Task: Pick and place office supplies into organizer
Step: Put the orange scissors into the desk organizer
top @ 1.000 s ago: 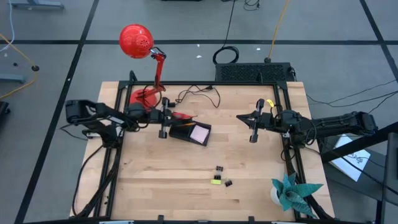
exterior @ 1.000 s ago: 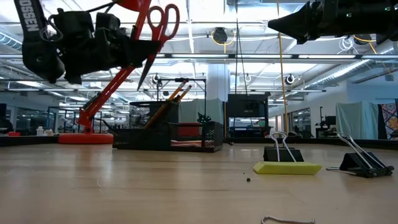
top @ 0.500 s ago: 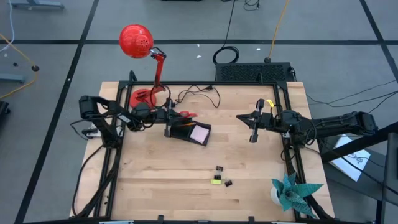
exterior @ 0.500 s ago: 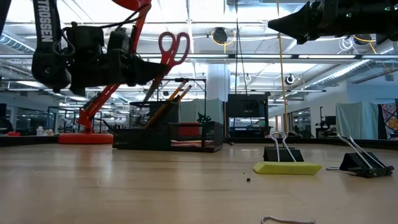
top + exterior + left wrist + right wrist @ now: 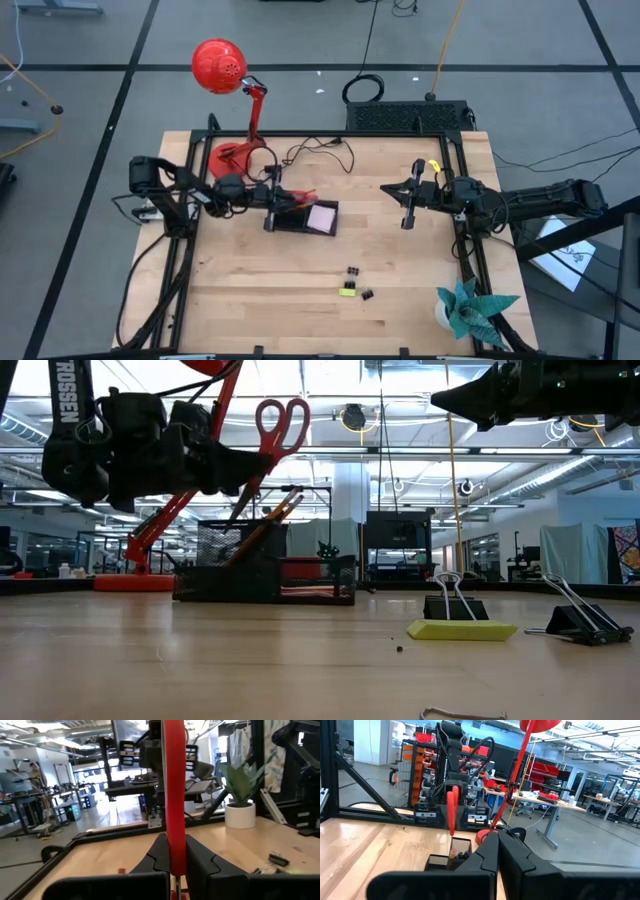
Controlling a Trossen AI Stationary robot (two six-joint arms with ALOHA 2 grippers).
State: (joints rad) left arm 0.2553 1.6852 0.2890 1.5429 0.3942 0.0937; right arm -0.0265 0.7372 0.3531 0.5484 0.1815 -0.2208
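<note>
My left gripper (image 5: 285,197) is shut on the red-handled scissors (image 5: 280,422) and holds them over the black organizer (image 5: 303,215). The handles are up and the blades slant down to the top of the organizer's upright mesh compartment (image 5: 225,555). I cannot tell whether the tips are inside it. Orange pencils (image 5: 268,522) lean in that compartment. A pale pink pad (image 5: 322,215) lies in the low section. Two binder clips (image 5: 352,272) and a yellow-green piece (image 5: 347,290) lie near the table's front. My right gripper (image 5: 387,187) hangs shut and bare to the organizer's right. My left gripper pinches the scissors between its two fingers at the lower end of the red handles (image 5: 174,835), just above the blades. The fingers come in about level from the table's left and lie across the scissors. The scissors are lifted, tilted, with the handle loops (image 5: 283,415) up.
A red desk lamp (image 5: 220,65) stands at the far left with its base (image 5: 232,155) on the table and a cable (image 5: 320,150) beside it. A black box (image 5: 405,115) sits behind the far edge. A teal paper plant (image 5: 470,310) stands at the near right corner.
My left gripper has moved toward the table's right and near edges and has come down toward the organizer, carrying the scissors. Their blades have dropped to the upright compartment. The organizer has turned a little on the table and now lies squarer to its edges.
</note>
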